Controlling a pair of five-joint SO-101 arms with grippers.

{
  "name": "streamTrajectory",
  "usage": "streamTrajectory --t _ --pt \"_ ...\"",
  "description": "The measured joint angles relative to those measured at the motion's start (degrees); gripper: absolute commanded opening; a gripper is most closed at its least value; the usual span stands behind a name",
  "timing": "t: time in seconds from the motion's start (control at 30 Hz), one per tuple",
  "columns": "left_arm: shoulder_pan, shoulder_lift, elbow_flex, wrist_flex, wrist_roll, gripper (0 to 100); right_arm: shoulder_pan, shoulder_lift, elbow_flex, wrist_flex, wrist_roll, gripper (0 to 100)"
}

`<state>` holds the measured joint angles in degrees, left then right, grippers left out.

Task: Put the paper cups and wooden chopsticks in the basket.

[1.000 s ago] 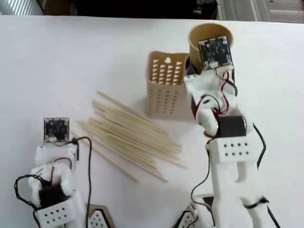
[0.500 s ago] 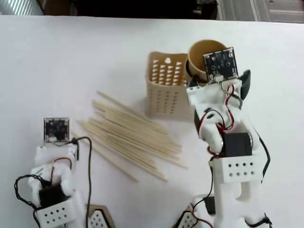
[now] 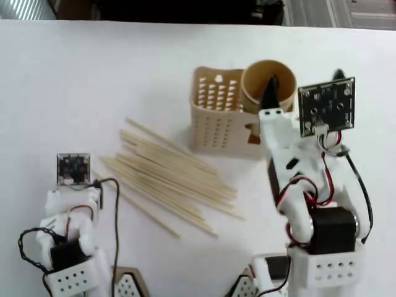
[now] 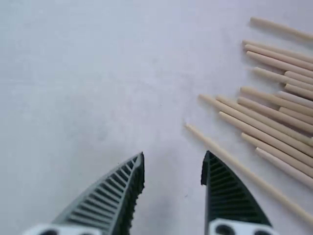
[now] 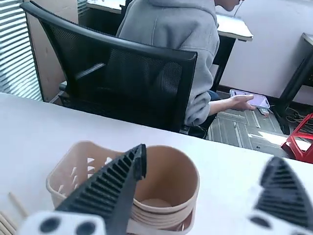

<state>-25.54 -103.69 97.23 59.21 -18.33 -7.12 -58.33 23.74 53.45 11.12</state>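
Black ribbed jaws of the left gripper (image 4: pixel 173 156) stand partly apart and empty near the front left corner of the table (image 3: pixel 93 74), just short of the nearest stick ends. The wooden chopsticks (image 3: pixel 173 179) lie fanned at mid-table, none in the basket (image 3: pixel 216 124). The paper cups (image 3: pixel 284 86) stand nested inside the basket, in its right part. The right gripper (image 5: pixel 209 155) gapes wide over them, holding nothing, so I judge the cup step done. Next the chopsticks should go into the basket. The far-left table is bare, and the right edge offers room.
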Motion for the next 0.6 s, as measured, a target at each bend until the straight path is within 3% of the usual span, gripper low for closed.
streamTrajectory --t 0.1,0.4,0.6 --pt "0.0 0.0 0.0 0.0 0.0 20 0.0 2.5 -0.1 -2.0 0.0 1.4" --pt "0.0 0.0 0.0 0.0 0.0 20 0.0 17.8 5.5 -2.9 0.0 3.5" --pt "0.0 0.0 0.0 0.0 0.0 20 0.0 18.3 8.0 -3.5 -0.2 3.8"
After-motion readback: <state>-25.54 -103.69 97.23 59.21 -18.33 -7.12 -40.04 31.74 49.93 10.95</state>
